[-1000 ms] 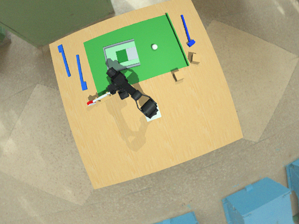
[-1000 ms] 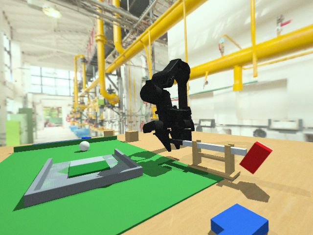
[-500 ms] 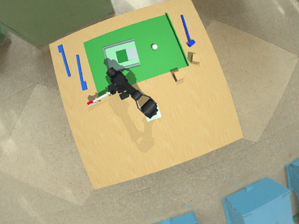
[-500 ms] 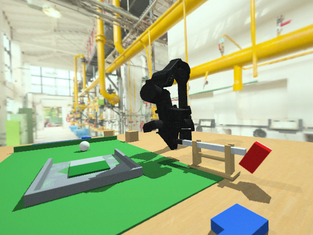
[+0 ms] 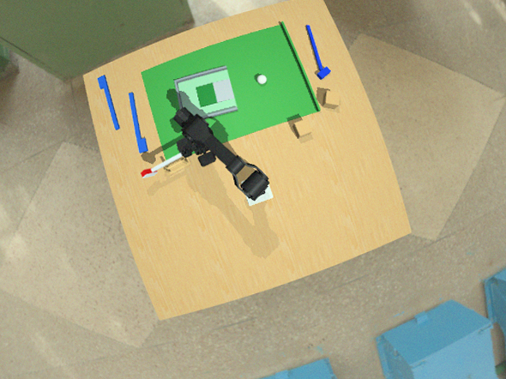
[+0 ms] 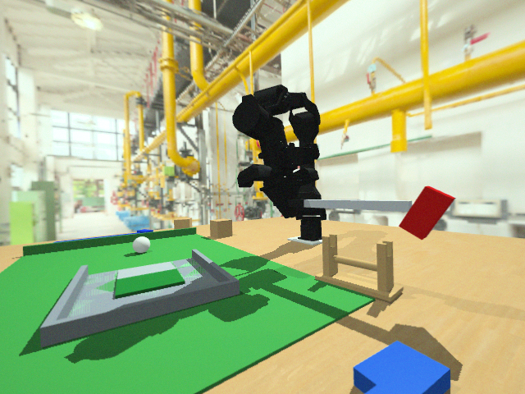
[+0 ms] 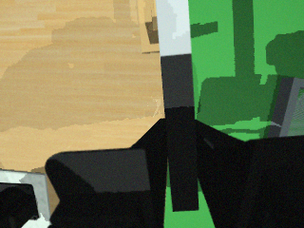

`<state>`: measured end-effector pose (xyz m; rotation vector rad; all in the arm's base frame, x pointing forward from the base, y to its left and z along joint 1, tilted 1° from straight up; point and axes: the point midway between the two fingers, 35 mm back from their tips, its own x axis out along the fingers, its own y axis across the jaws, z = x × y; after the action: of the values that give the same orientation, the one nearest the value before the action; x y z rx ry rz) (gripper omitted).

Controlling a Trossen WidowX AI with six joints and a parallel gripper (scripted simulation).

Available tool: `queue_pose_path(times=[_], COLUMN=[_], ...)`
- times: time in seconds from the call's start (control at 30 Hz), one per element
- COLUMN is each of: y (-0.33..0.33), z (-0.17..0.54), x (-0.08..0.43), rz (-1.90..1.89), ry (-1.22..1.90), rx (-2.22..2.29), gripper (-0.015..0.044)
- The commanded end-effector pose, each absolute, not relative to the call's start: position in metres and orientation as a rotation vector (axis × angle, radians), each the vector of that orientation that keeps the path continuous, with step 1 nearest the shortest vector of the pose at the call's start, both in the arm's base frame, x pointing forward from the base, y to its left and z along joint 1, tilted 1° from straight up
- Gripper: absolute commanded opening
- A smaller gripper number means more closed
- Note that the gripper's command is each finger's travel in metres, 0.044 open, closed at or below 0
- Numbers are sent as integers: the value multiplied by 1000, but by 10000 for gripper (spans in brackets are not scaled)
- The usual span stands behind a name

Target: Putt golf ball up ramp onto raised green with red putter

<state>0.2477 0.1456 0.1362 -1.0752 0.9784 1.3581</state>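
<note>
gripper [image 6: 311, 203] of mine is clamped on the dark grip end of the red putter [image 6: 372, 205]. its shaft runs level outward from my fingers, clear above the wooden stand [image 6: 358, 271] below. golf ball [image 6: 141, 244] sits well apart on the green mat [image 6: 271, 292].

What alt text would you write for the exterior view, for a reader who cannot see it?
A black robot gripper grips the grey shaft of a red-headed putter, holding it above its small wooden rack. Left, a white golf ball sits on green turf behind a grey ramp.
</note>
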Motion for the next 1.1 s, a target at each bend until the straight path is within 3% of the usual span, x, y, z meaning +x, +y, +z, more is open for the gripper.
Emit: queue_pose_path(times=[0.0,0.27,1.07], y=[147,138,13], z=[163,159,168], x=[245,250,299], rz=[1358,1325,823], ry=[963,992,1272], rx=[-1069,-1056,-691], gripper=[0,0,0])
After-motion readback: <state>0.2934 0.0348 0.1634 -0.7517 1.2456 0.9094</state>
